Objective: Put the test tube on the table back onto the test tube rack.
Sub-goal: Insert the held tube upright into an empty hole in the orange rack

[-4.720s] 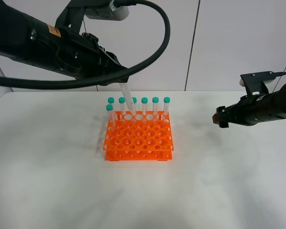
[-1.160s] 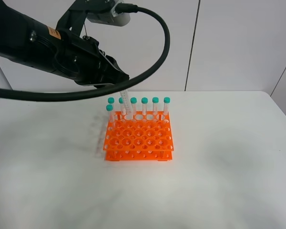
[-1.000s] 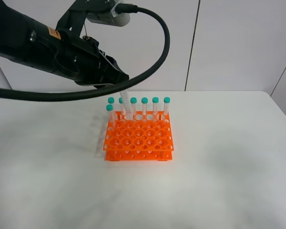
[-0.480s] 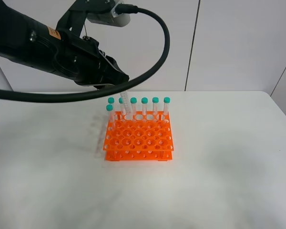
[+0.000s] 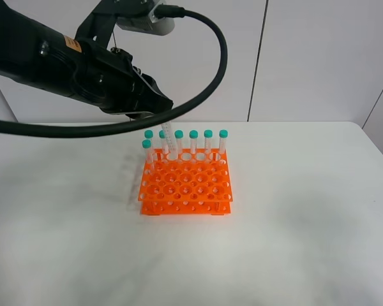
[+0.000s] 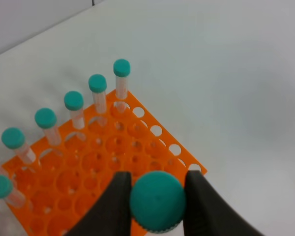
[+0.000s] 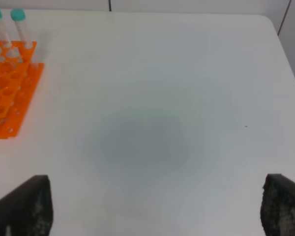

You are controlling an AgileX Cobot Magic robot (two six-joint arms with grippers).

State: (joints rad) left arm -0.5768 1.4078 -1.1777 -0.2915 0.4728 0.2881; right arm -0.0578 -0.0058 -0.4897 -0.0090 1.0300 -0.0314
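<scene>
My left gripper (image 5: 159,113) (image 6: 157,199) is shut on the teal cap of the test tube (image 5: 168,137) (image 6: 157,200), holding it nearly upright. Its tapered tip hangs at the back rows of the orange test tube rack (image 5: 186,183) (image 6: 113,162). In the left wrist view the cap sits between both black fingers (image 6: 115,206), right over the rack's holes. Several other teal-capped tubes (image 5: 208,143) stand in the rack's back row. My right gripper (image 7: 156,196) is open over bare table (image 7: 162,73), to the right of the rack (image 7: 5,93), and does not show in the exterior view.
The white table (image 5: 293,223) spreads around the rack on all sides. A thick black cable (image 5: 218,51) loops in front of the left arm. The wall panels stand close behind the table's far edge.
The right arm has pulled out of the exterior view since the earliest frame. Over the last second the left gripper and its tube have barely moved above the rack.
</scene>
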